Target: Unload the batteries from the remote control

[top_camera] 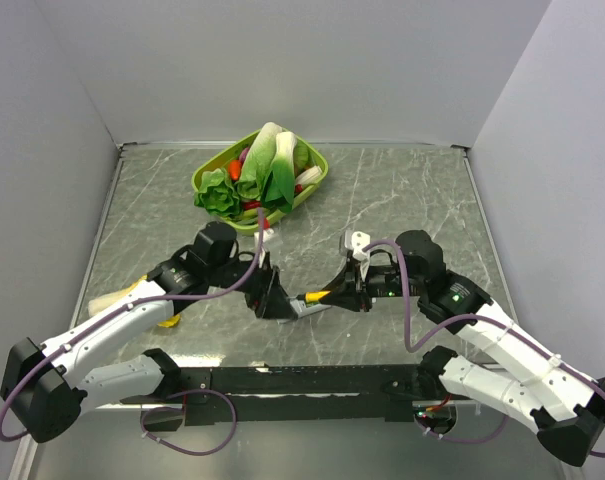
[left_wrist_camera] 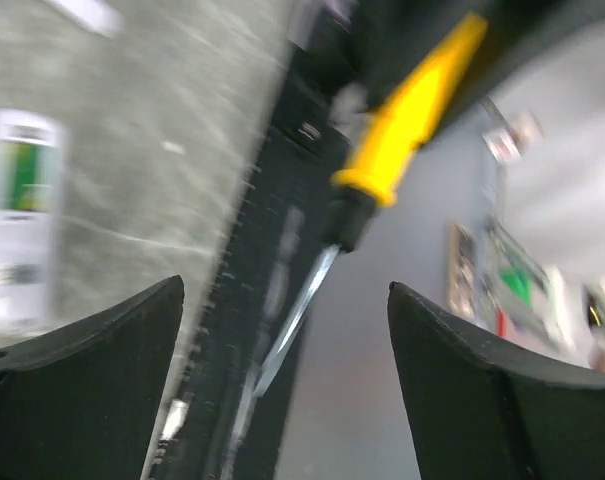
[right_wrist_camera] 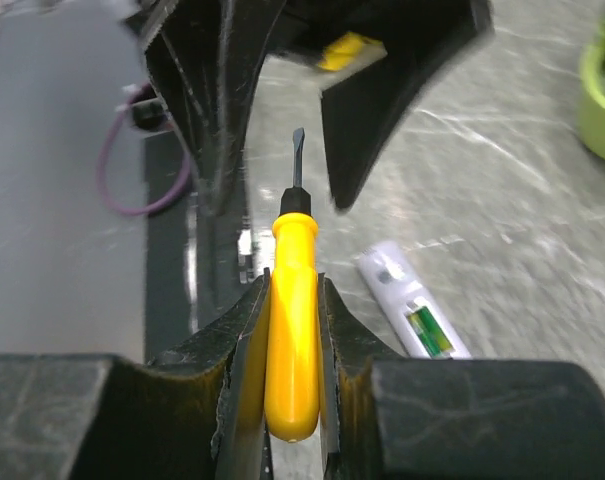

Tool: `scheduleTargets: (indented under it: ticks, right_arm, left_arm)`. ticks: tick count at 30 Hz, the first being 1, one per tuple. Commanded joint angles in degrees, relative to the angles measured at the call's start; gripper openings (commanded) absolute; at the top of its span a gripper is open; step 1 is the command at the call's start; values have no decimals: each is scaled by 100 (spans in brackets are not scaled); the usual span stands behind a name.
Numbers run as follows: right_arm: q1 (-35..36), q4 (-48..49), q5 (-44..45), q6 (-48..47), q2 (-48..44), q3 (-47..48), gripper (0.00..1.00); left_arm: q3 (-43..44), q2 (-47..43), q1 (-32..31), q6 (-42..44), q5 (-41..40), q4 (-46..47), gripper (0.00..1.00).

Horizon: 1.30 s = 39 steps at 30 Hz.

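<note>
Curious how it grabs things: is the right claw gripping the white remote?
No, the right gripper clamps the handle of the yellow screwdriver, while the remote control lies on the table beside it.

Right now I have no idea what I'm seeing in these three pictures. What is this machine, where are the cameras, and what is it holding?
Two robot arms are bolted at the near edge of a grey marbled table. The wide picture looks down from above and behind; the other two come from a camera on each wrist. The right arm has its jaws shut on a yellow-handled screwdriver. The left arm faces it, jaws open and empty. Beneath them lies a white remote control, a green battery showing in it. A green basket of vegetables sits at the back.
</note>
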Motion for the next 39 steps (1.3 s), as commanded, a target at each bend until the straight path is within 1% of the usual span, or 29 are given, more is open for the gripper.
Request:
scheduleTargets:
  ticks: [1, 2, 3, 4, 5, 6, 8, 9, 10, 12, 13, 14, 15, 16, 18, 20, 22, 24, 25, 28, 31, 33, 37, 39]
  right_arm:
    - [-36, -590, 1382, 485, -354, 291, 0]
    - [-27, -759, 1959, 582, -407, 344, 0]
    - [-27, -961, 2122, 749, -494, 388, 0]
    - [-27, -1311, 2323, 820, -513, 501, 0]
    - [-19, -1541, 2734, 821, -460, 581, 0]
    - [-27, -1752, 2939, 1117, -399, 669, 0]
    - [-18, -2269, 3212, 1251, -206, 854, 0]
    - [-18, -2359, 3378, 1408, -144, 863, 0]
    - [-18, -2430, 3337, 1453, -117, 819, 0]
    - [-27, -2221, 2943, 1576, -161, 479, 0]
    - [-27, -2037, 2784, 1672, -231, 293, 0]
    - [-19, -1591, 2608, 1786, -345, 109, 0]
    - [-27, -1474, 2589, 2066, -380, -206, 0]
    - [-27, -1473, 2780, 2260, -329, -262, 0]
    - [-18, -1822, 3202, 2777, 48, -175, 0]
    - [-27, -1964, 3284, 3069, 408, -87, 0]
    - [-27, -1965, 3187, 3176, 568, -51, 0]
    - [-27, -1956, 3213, 3281, 744, -51, 0]
    - [-19, -1982, 3300, 3316, 788, -43, 0]
    - [-27, -1939, 3380, 3396, 928, -60, 0]
    - [-27, -1903, 3187, 3387, 1122, -34, 0]
    - [-27, -2026, 3352, 3317, 1289, 54, 0]
    - [-141, -2026, 3442, 3255, 1316, 81, 0]
    - [-211, -2026, 3503, 3229, 1342, 124, 0]
  left_arm:
    - [223, -166, 651, -625, -1032, 54, 87]
    - [188, -228, 793, -732, -1128, 106, 88]
    - [153, -368, 908, -829, -1434, 142, 87]
    - [91, -404, 1013, -917, -1559, 186, 86]
    - [108, -413, 1040, -927, -1690, 125, 86]
    - [117, -344, 1041, -901, -1787, 72, 86]
    - [47, -220, 1032, -822, -1920, 45, 85]
    - [-23, -124, 1032, -821, -1981, 63, 84]
    - [-206, -88, 1023, -952, -2278, 194, 84]
    - [-453, -27, 1032, -1224, -2342, 553, 85]
    - [-741, 8, 1023, -1582, -2325, 1025, 85]
    - [-857, 157, 1023, -1751, -2351, 1195, 84]
    - [-945, 271, 1032, -1883, -2394, 1345, 83]
    - [-1077, 394, 980, -2015, -2464, 1485, 82]
    - [-1140, 860, 953, -2034, -2500, 1696, 79]
    - [-1140, 1220, 839, -1912, -2509, 1759, 77]
    - [-1227, 1283, 638, -1815, -2492, 1925, 77]
    - [-1280, 1204, 453, -1736, -2579, 2110, 79]
    - [-1298, 1169, 252, -1692, -2666, 2094, 81]
    - [-1359, 1081, 13, -1621, -3115, 2049, 84]
    - [-1368, 1265, -40, -1656, -3238, 1953, 83]
    - [-1420, 1441, -40, -1787, -3265, 1979, 82]
    - [-1666, 1582, -58, -2069, -2976, 2487, 79]
    - [-1728, 1652, -93, -2148, -2966, 2699, 78]
